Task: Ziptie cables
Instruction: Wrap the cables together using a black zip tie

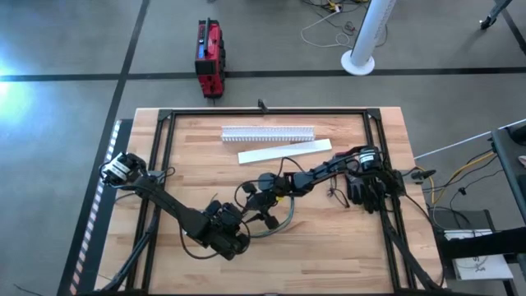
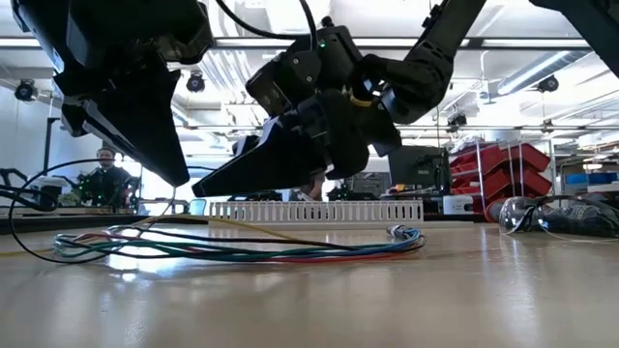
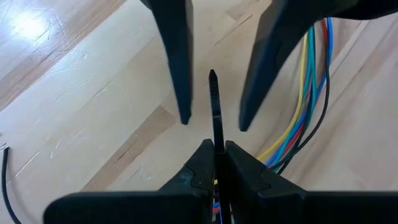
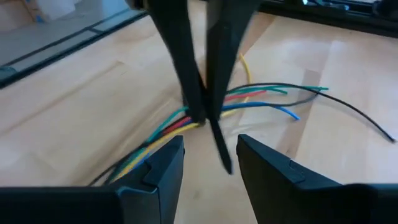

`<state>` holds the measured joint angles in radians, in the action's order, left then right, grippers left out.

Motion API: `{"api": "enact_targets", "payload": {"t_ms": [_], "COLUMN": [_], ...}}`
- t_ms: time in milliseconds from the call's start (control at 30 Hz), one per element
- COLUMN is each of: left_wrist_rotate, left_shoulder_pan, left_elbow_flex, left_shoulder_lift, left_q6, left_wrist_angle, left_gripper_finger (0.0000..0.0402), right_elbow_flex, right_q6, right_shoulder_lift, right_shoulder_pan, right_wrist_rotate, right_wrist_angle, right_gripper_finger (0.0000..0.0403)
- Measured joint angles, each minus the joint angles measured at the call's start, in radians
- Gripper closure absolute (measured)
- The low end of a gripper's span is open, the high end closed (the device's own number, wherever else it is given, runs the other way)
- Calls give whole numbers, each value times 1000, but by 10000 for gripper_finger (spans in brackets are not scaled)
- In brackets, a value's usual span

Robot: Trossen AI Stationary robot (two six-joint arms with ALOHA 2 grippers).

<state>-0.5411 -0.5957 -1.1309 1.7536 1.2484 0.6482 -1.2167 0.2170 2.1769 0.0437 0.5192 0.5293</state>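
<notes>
High view: left end effector (image 3: 214, 163) clenches zip tie (image 3: 214, 106) mid-table, right end effector (image 4: 211, 158) spread around it.

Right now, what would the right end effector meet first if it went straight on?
Probably the zip tie, whose tip sits inside the open right end effector; behind it, the left end effector gripping it.

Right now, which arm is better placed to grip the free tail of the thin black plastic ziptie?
Right. The left gripper is shut on the thin black plastic ziptie, while the right gripper is open with a finger on each side of its free tail.
</notes>
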Motion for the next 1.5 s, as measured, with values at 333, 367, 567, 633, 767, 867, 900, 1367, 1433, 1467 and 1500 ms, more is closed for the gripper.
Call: {"api": "enact_targets", "payload": {"t_ms": [333,367,567,633,767,867,900,1367,1433,1467,1500], "left_wrist_rotate": [0,0,0,0,1,1,1,-8,-8,-7,-7], "left_shoulder_pan": [0,0,0,0,0,-1,-1,-26,-31,-35,-38], "left_elbow_flex": [0,0,0,0,0,0,0,1,1,1,1], "left_shoulder_lift": [0,0,0,0,0,0,0,0,0,0,0], "left_q6": [-1,-1,0,-1,-1,-1,-1,0,7,12,15], "left_wrist_angle": [2,5,6,5,4,3,3,38,52,57,60], "left_gripper_finger": [393,393,393,393,393,393,393,393,393,393,393], "right_elbow_flex": [0,0,0,0,-7,-15,-16,-18,-18,-18,-17], "right_q6": [-11,-11,-12,-12,-7,-8,-8,9,33,47,65], "right_shoulder_lift": [-2,-2,-3,-3,-3,-3,-3,-44,-65,-78,-92], "right_shoulder_pan": [0,0,2,3,8,9,9,-11,-13,-16,-18], "right_wrist_rotate": [23,23,31,31,30,28,25,-21,-23,-23,-25], "right_wrist_angle": [34,33,33,36,37,37,37,-76,-108,-133,-170], "right_gripper_finger": [299,302,320,325,336,351,358,400,400,400,400]}}
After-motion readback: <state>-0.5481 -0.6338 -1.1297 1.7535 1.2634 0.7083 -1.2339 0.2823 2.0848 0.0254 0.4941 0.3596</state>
